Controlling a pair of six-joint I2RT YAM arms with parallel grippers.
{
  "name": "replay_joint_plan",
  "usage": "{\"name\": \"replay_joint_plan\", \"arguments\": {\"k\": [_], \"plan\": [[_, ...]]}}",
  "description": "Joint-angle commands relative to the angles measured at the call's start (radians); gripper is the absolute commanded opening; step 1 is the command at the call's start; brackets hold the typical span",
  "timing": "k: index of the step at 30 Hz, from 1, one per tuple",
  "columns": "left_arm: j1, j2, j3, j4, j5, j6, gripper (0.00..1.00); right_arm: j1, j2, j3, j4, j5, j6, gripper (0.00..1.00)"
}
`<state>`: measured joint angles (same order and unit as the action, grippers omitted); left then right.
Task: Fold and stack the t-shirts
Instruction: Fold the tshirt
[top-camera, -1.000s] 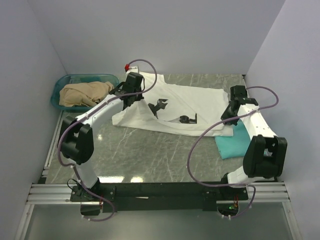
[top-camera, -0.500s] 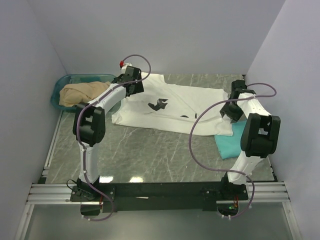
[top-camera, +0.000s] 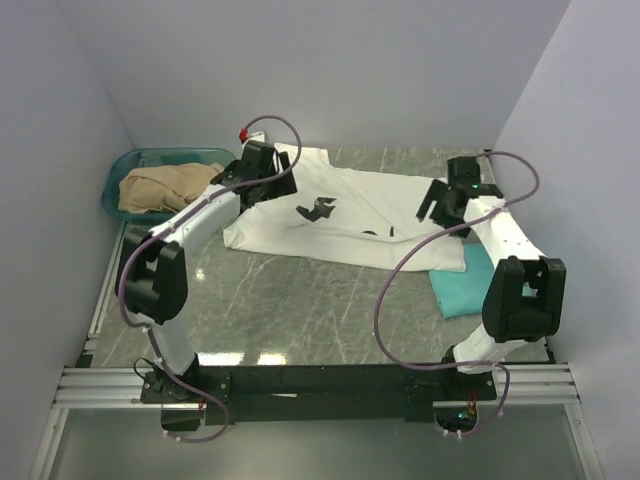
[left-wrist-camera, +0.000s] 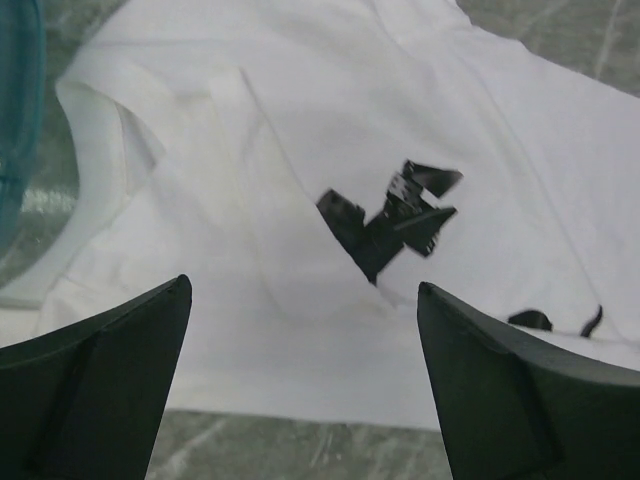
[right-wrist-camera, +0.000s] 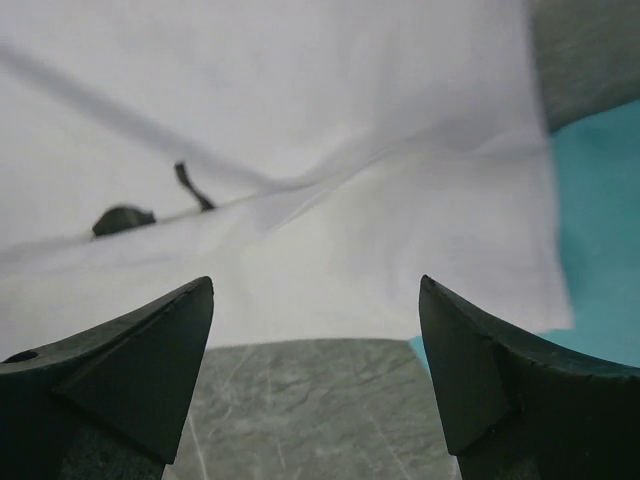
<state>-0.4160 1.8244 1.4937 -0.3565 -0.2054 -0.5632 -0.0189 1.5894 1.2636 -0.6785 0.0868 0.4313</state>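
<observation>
Both the left gripper (left-wrist-camera: 305, 290) and the right gripper (right-wrist-camera: 316, 285) hang wide apart and empty over the white t-shirt (top-camera: 350, 215), which lies rumpled across the upper middle of the frame, its corner overlapping the teal t-shirt (top-camera: 465, 290), seemingly awaiting a fresh grasp for folding.

The grey marbled table (top-camera: 300, 300) carries the white t-shirt (top-camera: 380, 200), the teal t-shirt (top-camera: 462, 290) and a teal basket (top-camera: 112, 190).
</observation>
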Motion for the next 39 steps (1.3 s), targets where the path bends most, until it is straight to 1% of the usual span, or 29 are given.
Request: {"name": "replay_joint_plan", "arguments": {"k": [1, 4, 9, 11, 12, 15, 19, 24, 27, 28, 30, 32, 33, 34, 36, 39], "plan": [[-0.02, -0.098, -0.114, 0.07, 0.055, -0.072, 0.99, 0.068, 0.021, -0.055, 0.056, -0.076, -0.042, 0.89], [-0.021, -0.12, -0.176, 0.076, 0.057, -0.092, 0.99, 0.089, 0.098, -0.023, 0.076, -0.084, -0.04, 0.9], [-0.023, -0.105, -0.187, 0.065, 0.098, -0.102, 0.99, 0.094, 0.249, 0.092, 0.135, -0.145, -0.034, 0.9], [-0.023, -0.086, -0.191, 0.076, 0.113, -0.107, 0.99, 0.091, 0.297, 0.166, 0.145, -0.137, -0.023, 0.91], [-0.023, -0.077, -0.187, 0.076, 0.126, -0.107, 0.99, 0.085, 0.346, 0.195, 0.131, -0.128, -0.017, 0.91], [-0.023, -0.031, -0.165, 0.071, 0.147, -0.116, 1.0, 0.07, 0.392, 0.264, 0.131, -0.095, 0.014, 0.91], [-0.024, 0.025, -0.156, 0.074, 0.164, -0.138, 0.99, 0.045, 0.365, 0.266, 0.135, -0.062, 0.06, 0.91], [-0.027, 0.067, -0.138, 0.083, 0.147, -0.156, 0.98, 0.037, 0.217, 0.11, 0.183, -0.084, 0.055, 0.91], [-0.027, 0.119, -0.103, 0.087, 0.147, -0.161, 0.86, 0.037, 0.118, 0.005, 0.2, -0.108, 0.044, 0.91], [-0.03, 0.13, -0.093, 0.079, 0.147, -0.159, 0.77, 0.039, 0.094, -0.019, 0.204, -0.11, 0.041, 0.91], [-0.033, 0.156, -0.072, 0.073, 0.136, -0.159, 0.69, 0.039, 0.028, -0.081, 0.206, -0.099, 0.041, 0.91], [-0.035, 0.173, -0.056, 0.057, 0.129, -0.159, 0.56, 0.039, -0.009, -0.122, 0.201, -0.088, 0.035, 0.91], [-0.038, 0.179, -0.044, 0.053, 0.121, -0.156, 0.51, 0.037, -0.04, -0.133, 0.192, -0.088, 0.031, 0.91], [-0.038, 0.19, -0.038, 0.048, 0.11, -0.158, 0.43, 0.039, -0.054, -0.141, 0.186, -0.088, 0.029, 0.91], [-0.04, 0.196, -0.023, 0.039, 0.09, -0.155, 0.38, 0.039, -0.089, -0.158, 0.178, -0.088, 0.027, 0.91], [-0.04, 0.21, 0.002, 0.024, 0.069, -0.149, 0.18, 0.039, -0.13, -0.176, 0.177, -0.088, 0.023, 0.91]]}}
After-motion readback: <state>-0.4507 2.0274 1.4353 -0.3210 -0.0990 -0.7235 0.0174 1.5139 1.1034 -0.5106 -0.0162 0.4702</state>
